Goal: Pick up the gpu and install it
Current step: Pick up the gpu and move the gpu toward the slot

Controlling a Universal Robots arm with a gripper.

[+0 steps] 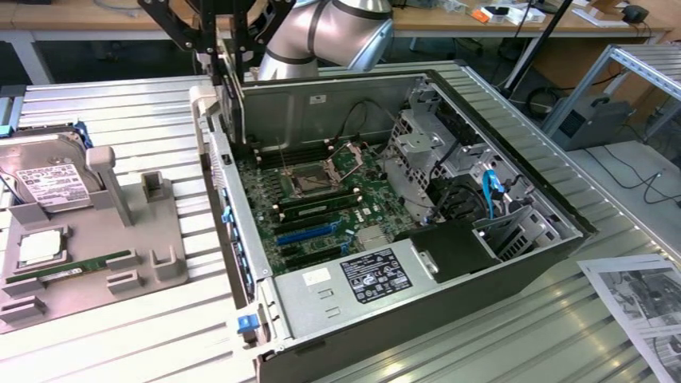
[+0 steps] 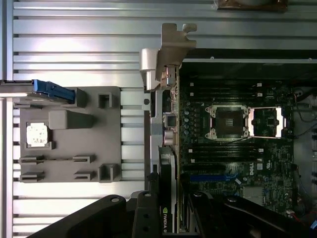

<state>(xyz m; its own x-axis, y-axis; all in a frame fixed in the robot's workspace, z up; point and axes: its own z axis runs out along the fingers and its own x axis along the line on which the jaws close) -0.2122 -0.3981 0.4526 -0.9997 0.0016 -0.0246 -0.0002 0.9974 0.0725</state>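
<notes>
Exterior view: the ribbed metal table (image 1: 127, 104) carries an open computer case (image 1: 511, 152) lying on its side across its middle. A grey holder tray (image 1: 159, 231) sits near the table's edge at the exterior view's left. The gripper (image 1: 226, 48) hangs over the far part of the case wall that faces the tray, toward the table's far edge. Its claw is pinched on the gpu (image 1: 236, 96). The card hangs on edge as a thin dark slab, reaching down just inside that wall, above the motherboard (image 1: 319, 199). Whether it touches the board cannot be told. On the tray, a hard drive (image 1: 48, 179) stands in its slot, with a processor chip (image 1: 41, 247) and a green memory stick (image 1: 75, 267) lying nearer the table's front edge. A power supply (image 1: 362, 279) fills the case's near end. Printed sheets (image 1: 639, 303) lie at the table's front corner on the exterior view's right.

Wrist view: the gripper (image 2: 168, 210) has its dark fingers (image 2: 148, 218) pressed on either side of the gpu (image 2: 167, 148), and a logo label shows between them. The card runs along the case wall, between the holder tray (image 2: 69, 114) and the motherboard (image 2: 233, 158). Its silver bracket (image 2: 171, 49) juts past the case's corner over bare table (image 2: 74, 44) slats. The open processor socket (image 2: 228, 119) and a blue slot (image 2: 210, 177) lie on the board beside the card.
</notes>
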